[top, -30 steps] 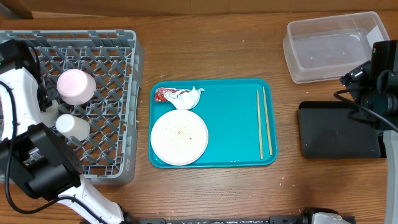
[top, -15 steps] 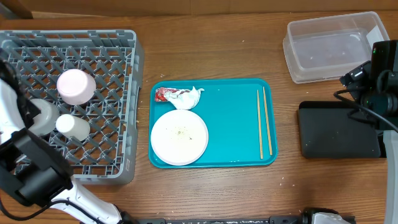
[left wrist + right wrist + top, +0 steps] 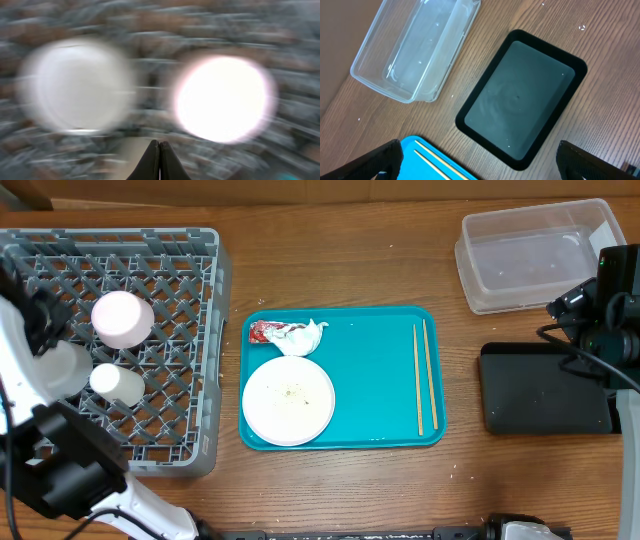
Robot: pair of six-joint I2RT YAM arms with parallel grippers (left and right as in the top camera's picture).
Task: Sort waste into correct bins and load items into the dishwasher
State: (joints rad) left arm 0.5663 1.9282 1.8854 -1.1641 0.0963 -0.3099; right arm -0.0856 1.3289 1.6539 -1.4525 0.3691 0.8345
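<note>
The grey dish rack holds a pale bowl and a white cup. My left arm hangs over the rack's left side. In the blurred left wrist view my left gripper is shut and empty above two white round shapes. On the teal tray lie a large white plate with crumbs, a red wrapper, a white tissue and two chopsticks. My right gripper stands open and empty above the black tray and clear tub.
The clear tub sits at the back right, with the black tray in front of it. My right arm stands at the right edge between them. Bare wood lies between the rack and the teal tray.
My left arm has shifted over the rack's left side, and its wrist view is smeared by motion. The right arm and everything on the teal tray are as before.
</note>
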